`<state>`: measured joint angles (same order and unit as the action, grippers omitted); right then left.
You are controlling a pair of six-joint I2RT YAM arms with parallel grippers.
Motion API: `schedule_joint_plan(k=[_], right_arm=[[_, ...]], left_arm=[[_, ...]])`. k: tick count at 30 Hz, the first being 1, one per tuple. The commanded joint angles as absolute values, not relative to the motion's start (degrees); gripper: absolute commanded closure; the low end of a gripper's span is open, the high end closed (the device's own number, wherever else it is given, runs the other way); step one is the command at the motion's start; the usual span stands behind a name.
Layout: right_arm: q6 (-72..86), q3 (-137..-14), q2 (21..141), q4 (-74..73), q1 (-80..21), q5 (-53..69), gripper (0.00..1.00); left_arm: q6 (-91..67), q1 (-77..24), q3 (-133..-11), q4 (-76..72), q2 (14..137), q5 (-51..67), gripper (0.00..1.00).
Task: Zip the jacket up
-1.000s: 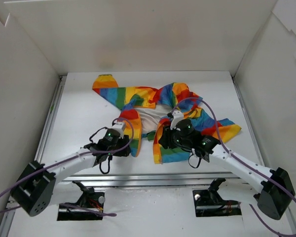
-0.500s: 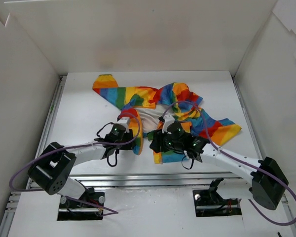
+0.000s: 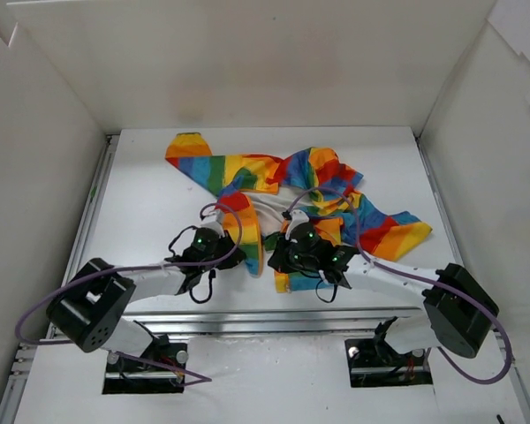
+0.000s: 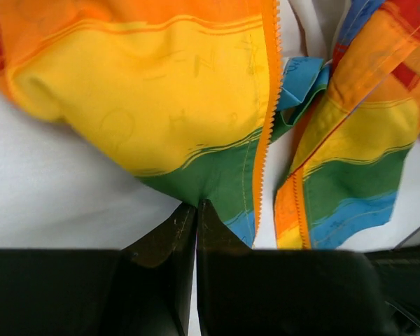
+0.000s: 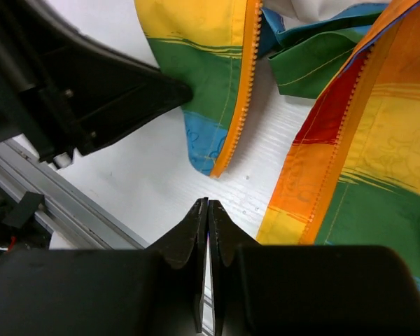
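Two front panels of the jacket (image 3: 287,177) are lying apart, unzipped, with the white lining (image 3: 267,212) showing between them. The jacket is resting crumpled in the middle of the desk (image 3: 150,203), its hem facing the near edge. One sleeve (image 3: 194,152) is reaching toward the far left and the other sleeve (image 3: 402,231) is trailing off to the right.

In the left wrist view the left panel (image 4: 182,91) is spreading in orange, yellow, green and blue bands, with an orange zipper tape (image 4: 264,133) running down its right edge. The right panel (image 4: 350,161) is lying just beside it, and a strip of bare desk is showing between their near corners.

The left end effector (image 4: 196,206) is pressing its fingers fully together, the tips touching the left panel's near edge at the green band. I cannot tell whether any cloth is being pinched between them. The right end effector (image 5: 207,204) is also holding its fingers fully together. It is hovering low over the bare desk in the gap between the two near corners and gripping nothing.

Farther out, a metal rail (image 3: 291,316) is running along the near edge of the desk, and white walls (image 3: 247,71) are enclosing the left, right and far sides.
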<state>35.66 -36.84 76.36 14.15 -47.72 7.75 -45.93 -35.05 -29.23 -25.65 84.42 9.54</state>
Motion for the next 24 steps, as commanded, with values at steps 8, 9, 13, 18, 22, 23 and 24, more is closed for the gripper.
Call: schedule_joint_plan(k=[8,9,13,18,22,23,24], right_arm=[[39.73,-41.30,76.55,19.86,-48.43,4.74,0.33],[39.99,-41.66,76.64,20.04,-48.51,5.88,0.32],[43.06,-41.49,78.04,24.59,-48.43,10.36,0.31],[47.55,-37.45,78.66,38.19,-48.51,17.39,0.29],[46.94,-36.74,79.45,42.62,-48.43,19.68,0.27],[46.41,-37.00,79.63,42.97,-48.60,20.21,0.28],[46.41,-37.09,79.89,43.59,-48.52,20.82,0.30]], left_arm=[[-65.56,-38.75,-20.48,-33.49,62.87,-5.18,1.00],[-66.35,-38.76,-19.61,-33.57,61.36,-6.93,1.00],[-67.76,-38.76,-18.37,-34.28,56.52,-8.00,1.00],[-69.69,-38.76,-16.87,-36.47,54.23,-6.78,1.00],[-70.84,-38.76,-15.65,-39.11,54.05,-5.28,1.00],[-70.84,-38.76,-15.73,-39.11,54.05,-5.01,1.00],[-71.01,-38.76,-15.99,-38.59,53.97,-4.23,1.00]])
